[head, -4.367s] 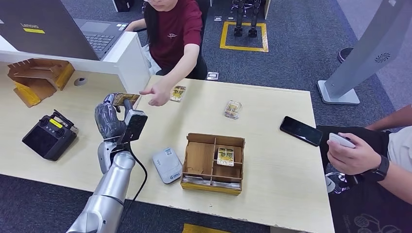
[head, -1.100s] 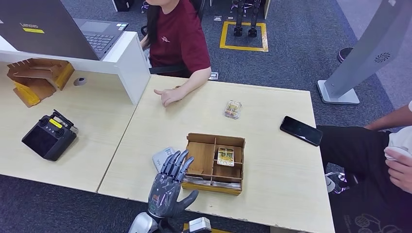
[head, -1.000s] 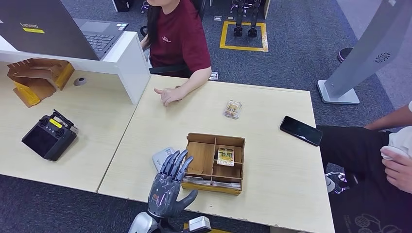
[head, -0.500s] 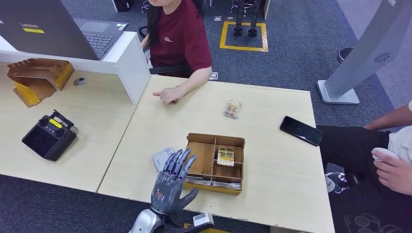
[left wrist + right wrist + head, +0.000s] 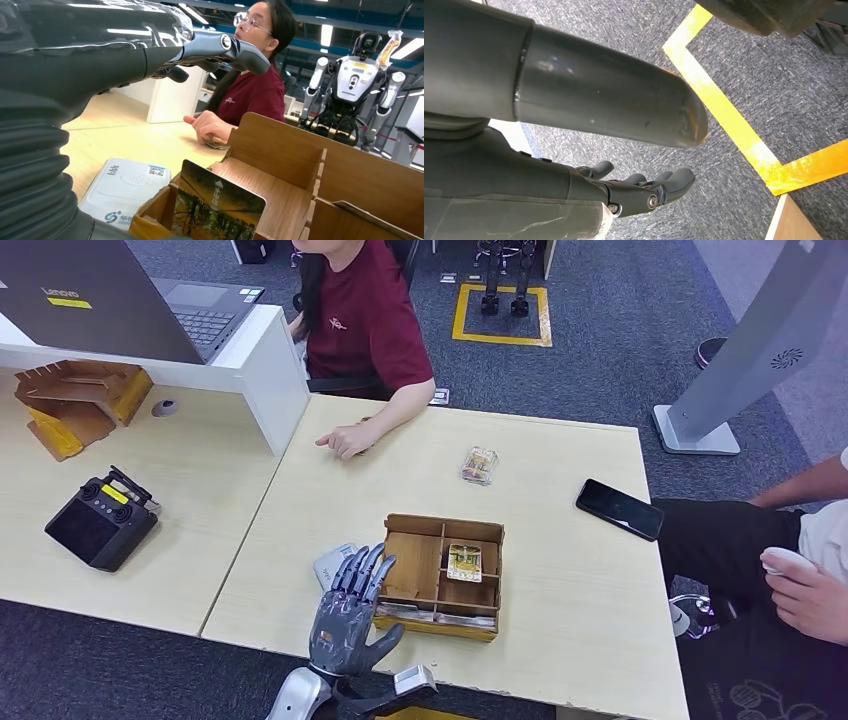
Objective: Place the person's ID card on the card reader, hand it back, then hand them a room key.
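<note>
Since 4.4 s ago, left hand (image 5: 345,615) has dropped from the person's side to the near worktop (image 5: 560,540) edge, room key card (image 5: 360,448) gone from it; card now under the person's hand (image 5: 343,440). Left hand empty, fingers spread, over the card reader (image 5: 336,565) beside the wooden box (image 5: 440,575). Room key (image 5: 464,562) lies in a box compartment. Right hand (image 5: 644,192) hangs over carpet, fingers loosely extended, holding nothing.

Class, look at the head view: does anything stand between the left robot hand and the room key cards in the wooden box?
Nothing visible blocks it. The left robot hand hovers open beside the wooden box, over the card reader; a key card lies in an open-topped compartment.
</note>
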You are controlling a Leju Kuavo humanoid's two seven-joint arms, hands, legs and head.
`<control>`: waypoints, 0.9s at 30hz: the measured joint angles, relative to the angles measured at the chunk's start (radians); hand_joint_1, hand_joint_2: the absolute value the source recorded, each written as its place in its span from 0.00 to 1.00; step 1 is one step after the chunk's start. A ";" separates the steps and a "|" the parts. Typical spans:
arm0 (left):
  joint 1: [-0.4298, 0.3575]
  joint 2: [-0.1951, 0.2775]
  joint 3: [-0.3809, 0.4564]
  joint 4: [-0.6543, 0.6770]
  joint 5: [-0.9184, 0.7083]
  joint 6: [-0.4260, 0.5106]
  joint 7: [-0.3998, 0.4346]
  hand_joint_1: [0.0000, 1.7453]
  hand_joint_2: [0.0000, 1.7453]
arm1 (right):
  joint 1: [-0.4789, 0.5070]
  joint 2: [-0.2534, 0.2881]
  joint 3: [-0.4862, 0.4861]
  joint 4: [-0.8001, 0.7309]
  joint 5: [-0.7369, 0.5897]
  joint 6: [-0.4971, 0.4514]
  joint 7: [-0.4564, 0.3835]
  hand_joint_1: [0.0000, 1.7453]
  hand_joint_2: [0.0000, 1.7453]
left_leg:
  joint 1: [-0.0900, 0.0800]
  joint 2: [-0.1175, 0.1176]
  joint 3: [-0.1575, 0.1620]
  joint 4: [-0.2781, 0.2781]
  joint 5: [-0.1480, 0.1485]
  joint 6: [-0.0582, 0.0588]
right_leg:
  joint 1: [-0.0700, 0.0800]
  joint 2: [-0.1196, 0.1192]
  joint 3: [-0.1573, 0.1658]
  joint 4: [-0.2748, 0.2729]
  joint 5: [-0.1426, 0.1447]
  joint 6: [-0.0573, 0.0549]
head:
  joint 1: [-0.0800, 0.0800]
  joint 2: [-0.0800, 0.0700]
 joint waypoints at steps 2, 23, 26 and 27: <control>-0.001 -0.001 0.005 0.006 0.001 0.000 -0.001 0.00 1.00 | 0.000 0.000 0.000 0.000 0.000 0.000 0.000 0.00 0.00 | 0.000 0.000 0.000 0.000 0.000 0.000 | 0.000 0.000 0.000 0.000 0.000 0.000 | 0.000 0.000; -0.015 -0.004 0.017 0.088 0.067 0.000 -0.006 0.97 1.00 | -0.001 0.000 0.000 0.000 0.000 -0.005 -0.005 0.00 0.00 | 0.000 0.000 0.000 0.000 0.000 0.000 | 0.000 0.000 0.000 0.000 0.000 0.000 | 0.000 0.000; -0.019 -0.003 0.017 0.098 0.083 0.000 -0.008 1.00 1.00 | -0.002 0.000 0.000 0.000 0.000 -0.010 -0.006 0.00 0.00 | 0.000 0.000 0.000 0.000 0.000 0.000 | 0.000 0.000 0.000 0.000 0.000 0.000 | 0.000 0.000; -0.021 -0.003 0.017 0.100 0.089 0.000 -0.008 1.00 1.00 | -0.002 0.000 0.000 0.000 0.000 -0.011 -0.006 0.00 0.00 | 0.000 0.000 0.000 0.000 0.000 0.000 | 0.000 0.000 0.000 0.000 0.000 0.000 | 0.000 0.000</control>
